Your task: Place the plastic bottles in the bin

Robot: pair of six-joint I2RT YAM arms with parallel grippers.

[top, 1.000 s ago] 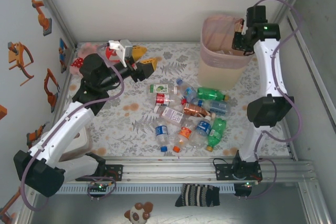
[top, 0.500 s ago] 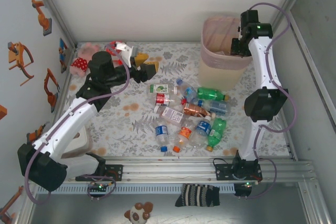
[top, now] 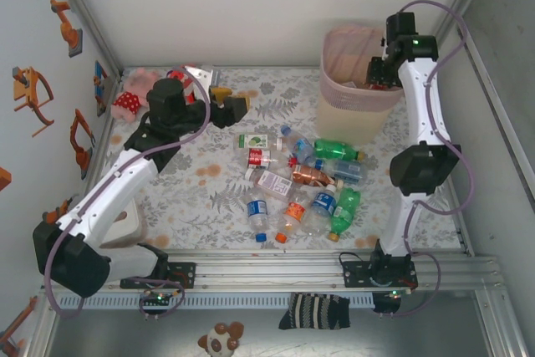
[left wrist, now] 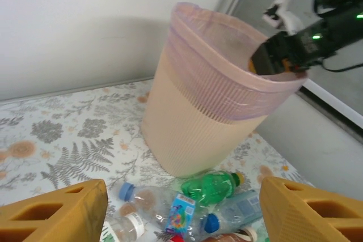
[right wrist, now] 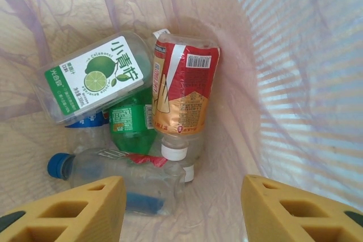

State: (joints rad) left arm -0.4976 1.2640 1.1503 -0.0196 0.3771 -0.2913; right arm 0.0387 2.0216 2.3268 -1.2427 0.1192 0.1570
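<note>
The right tool (right wrist: 180, 208) has shifted further in over the bin (top: 338, 119) during the last second. It now hangs at the pink rim, fingers spread wide with nothing between them. Below it, on the bottom of the bin, lie several bottles. A red-label bottle (right wrist: 184, 86) is uppermost, a lime-label bottle (right wrist: 93, 77) lies beside it, a green one (right wrist: 129, 118) sits under both, and a clear one with a blue cap (right wrist: 113, 177) is nearest the fingers. The red-label bottle, on top and under the opening, is probably the one just let go. If so, this delivery looks finished and the arm is free to lift out and fetch another.

The left tool (top: 230, 109) has meanwhile swung slightly, high over the back left of the tabletop (top: 209, 198). It is also spread and empty, and it faces the bin and the pile.

The pile (top: 305, 177) has not changed. A heap of bottles lies mid-tabletop just in front of the bin, with a green bottle (left wrist: 212, 186) closest to the bin's foot. With so much left on the tabletop, the task is well short of done.
</note>
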